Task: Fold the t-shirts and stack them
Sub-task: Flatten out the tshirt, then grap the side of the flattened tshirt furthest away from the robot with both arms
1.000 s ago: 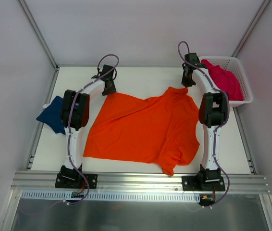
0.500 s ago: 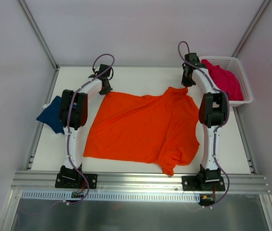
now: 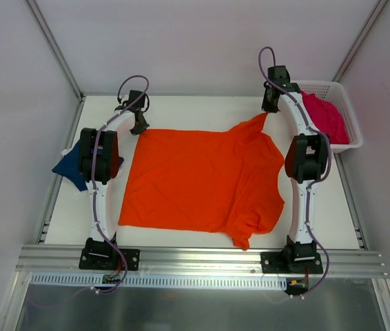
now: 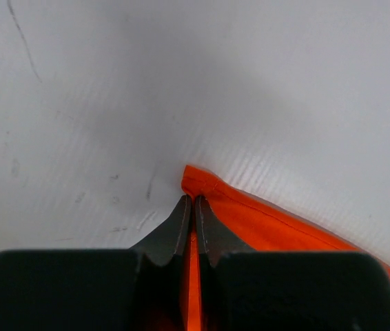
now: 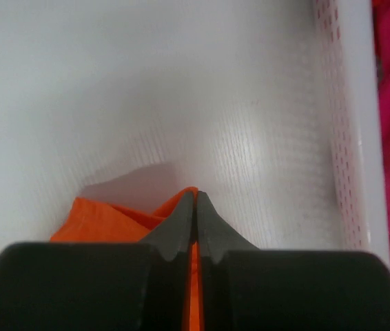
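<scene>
The orange t-shirt [image 3: 202, 183] lies spread flat in the middle of the table. My left gripper [image 3: 140, 128] is shut on its far left corner, which shows pinched between the jaws in the left wrist view [image 4: 202, 183]. My right gripper [image 3: 269, 110] is shut on its far right corner [image 5: 112, 217] and holds it lifted a little, close to the basket. The navy blue t-shirt [image 3: 74, 165] lies crumpled at the table's left edge. The magenta pink t-shirt [image 3: 322, 114] lies in the white mesh basket [image 3: 346, 103].
The basket's white wall [image 5: 350, 124] stands right beside my right gripper. Metal frame posts rise at the far corners. A metal rail [image 3: 202, 258] runs along the near edge with both arm bases on it.
Both grippers have pulled the shirt's far corners outward or back: the left moved left, the right moved up and slightly back. The shirt's far edge is now stretched straighter and flatter.
</scene>
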Motion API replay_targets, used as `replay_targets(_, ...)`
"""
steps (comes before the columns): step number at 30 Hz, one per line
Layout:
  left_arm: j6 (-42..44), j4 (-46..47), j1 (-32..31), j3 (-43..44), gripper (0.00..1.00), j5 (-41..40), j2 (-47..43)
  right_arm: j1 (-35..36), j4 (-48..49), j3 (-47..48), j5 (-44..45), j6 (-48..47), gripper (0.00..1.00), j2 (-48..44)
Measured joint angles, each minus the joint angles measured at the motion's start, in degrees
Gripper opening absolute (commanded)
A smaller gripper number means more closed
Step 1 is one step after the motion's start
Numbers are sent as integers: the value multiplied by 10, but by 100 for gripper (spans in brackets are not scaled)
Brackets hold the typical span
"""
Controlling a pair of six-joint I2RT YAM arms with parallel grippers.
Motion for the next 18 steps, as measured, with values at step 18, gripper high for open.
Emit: replay_targets(18, -16, -19, 26, 43, 0, 40, 0, 0, 2, 67, -10, 4, 1, 40)
